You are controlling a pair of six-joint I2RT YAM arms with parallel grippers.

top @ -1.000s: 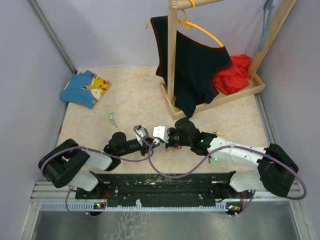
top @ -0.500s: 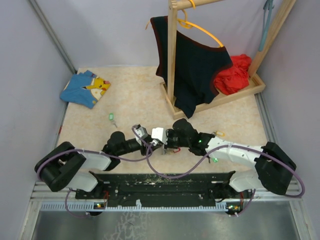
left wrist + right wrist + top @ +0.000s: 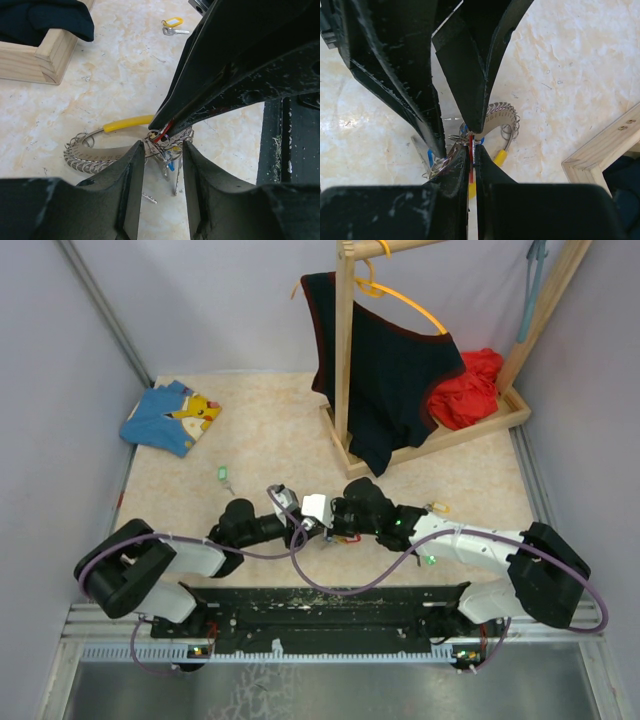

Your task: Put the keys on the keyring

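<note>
Jaws of my right gripper (image 3: 471, 149) are clamping flat on a thin red plastic tag (image 3: 470, 169) belonging to the palm-sized keyring (image 3: 127, 123), a yellow loop joined to a silvery chain (image 3: 85, 162). That bunch is hanging above the pale marbled table (image 3: 280, 430), at its near middle, directly between my two wrists. My left gripper (image 3: 162, 145) is facing the right one tip to tip. Its jaws are standing a little apart, and the small silver split rings (image 3: 159, 136) are showing in the gap just past its tips. I cannot tell whether either left finger is touching those rings. The yellow loop is reaching out to one side with the chain curling beside it, and a small blue plastic tag (image 3: 170, 167) is peeking from under the rings. A small silver key with a green head (image 3: 224, 475) is lying loose on the table, well apart from the bunch, out beyond my left arm. Another silver key with a yellow tag (image 3: 172, 22) is lying loose on the other side, near my right forearm. A light wooden rack base (image 3: 35, 57) is standing farther back.
</note>
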